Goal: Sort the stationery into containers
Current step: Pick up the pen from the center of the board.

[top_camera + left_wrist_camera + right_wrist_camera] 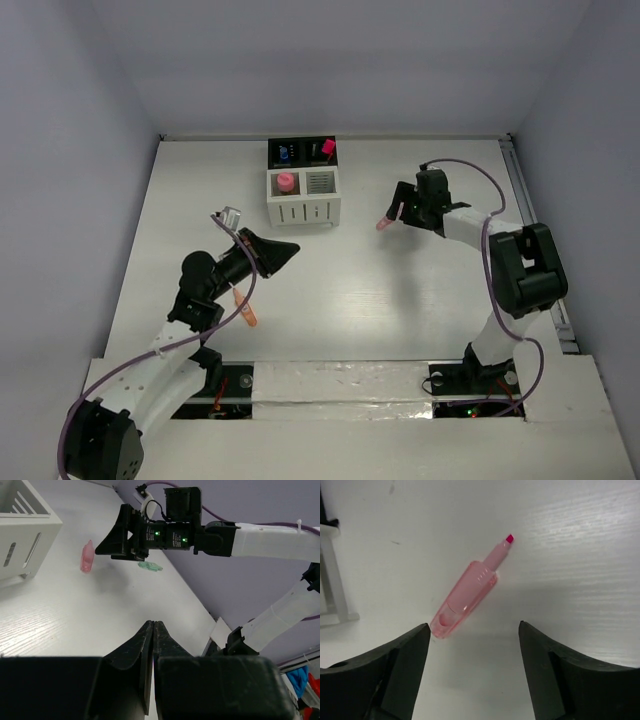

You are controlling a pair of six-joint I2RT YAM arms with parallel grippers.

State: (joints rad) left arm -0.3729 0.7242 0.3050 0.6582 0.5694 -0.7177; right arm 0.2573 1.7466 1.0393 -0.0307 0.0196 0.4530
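The containers (303, 205) stand at the back middle: two white slotted cups in front, two black behind. A pink item (286, 182) stands in the left white cup, a blue-capped one (286, 154) and a pink-capped one (327, 147) in the black cups. A pastel pink pen (470, 592) lies uncapped on the table, also in the top view (384, 222). My right gripper (474, 625) is open just above it, its left finger by the pen's rear end. My left gripper (152, 625) is shut and empty, below the cups in the top view (290, 248).
An orange pen (246, 308) lies on the table under my left arm. A pale green item (150, 566) lies beyond my right gripper (117, 545) in the left wrist view. A white cup's corner (332, 595) shows left of the pink pen.
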